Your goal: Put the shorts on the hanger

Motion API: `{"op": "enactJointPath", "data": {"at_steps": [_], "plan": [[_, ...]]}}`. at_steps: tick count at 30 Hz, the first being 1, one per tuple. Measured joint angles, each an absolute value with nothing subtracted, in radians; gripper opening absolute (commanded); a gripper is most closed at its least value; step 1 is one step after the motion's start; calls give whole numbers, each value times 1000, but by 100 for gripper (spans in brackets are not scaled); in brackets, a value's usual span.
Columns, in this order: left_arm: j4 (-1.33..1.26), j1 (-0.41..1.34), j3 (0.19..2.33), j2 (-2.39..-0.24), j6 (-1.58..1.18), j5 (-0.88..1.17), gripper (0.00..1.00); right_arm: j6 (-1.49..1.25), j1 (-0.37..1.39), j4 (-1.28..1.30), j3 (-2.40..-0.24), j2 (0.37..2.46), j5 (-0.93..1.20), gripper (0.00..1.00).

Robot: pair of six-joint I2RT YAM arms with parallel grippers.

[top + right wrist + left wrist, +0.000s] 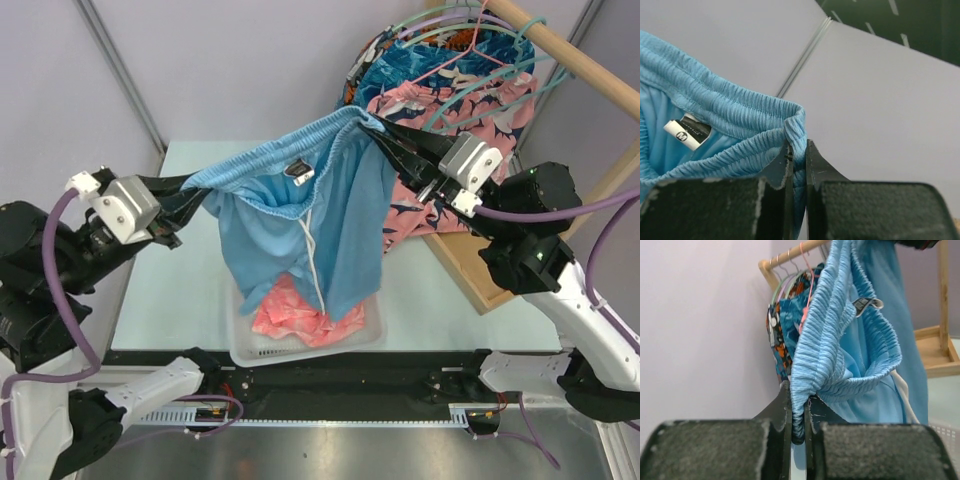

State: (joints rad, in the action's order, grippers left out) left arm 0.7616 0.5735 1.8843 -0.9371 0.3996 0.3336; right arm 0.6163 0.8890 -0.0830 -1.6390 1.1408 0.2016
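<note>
Half done at best: shorts (300, 230) hang mid-frame above the table, waistband stretched between left gripper (197, 197) at 9 o'clock and right gripper (381, 131) at 1, both clenched on it. Hanger (425, 27) sits on rail (580, 65) at 1 o'clock, not yet threaded.

Robot lab: partition walls (230, 60), table-mounted arms (540, 255).

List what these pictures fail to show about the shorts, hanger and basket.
Legs of the shorts: right wrist view, cut off at the frame edge.
Print on the label: too small in every view, except a circled M.
The hanger: top view, bunched among hung clothes; no free one identifiable.
Contents of the basket: top view, mostly covered by the shorts.
</note>
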Motion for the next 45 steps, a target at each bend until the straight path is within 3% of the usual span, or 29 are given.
{"op": "enactJointPath", "data": {"at_steps": [7, 18, 24, 33, 40, 45], "plan": [[824, 564, 1734, -891, 398, 201, 0, 591, 880, 75, -1540, 1100, 197, 0], [837, 530, 1258, -735, 381, 119, 0, 477, 790, 99, -1305, 1200, 278, 0], [812, 472, 1256, -711, 354, 114, 0, 492, 959, -24, -1304, 1223, 284, 0], [764, 470, 1505, -741, 327, 279, 0, 583, 1195, -212, -1344, 1223, 289, 0], [752, 470, 1465, -723, 326, 326, 0, 538, 1116, -177, -1365, 1201, 251, 0], [769, 470, 1293, -690, 342, 300, 1, 471, 879, -63, -1283, 1149, 318, 0]]}}
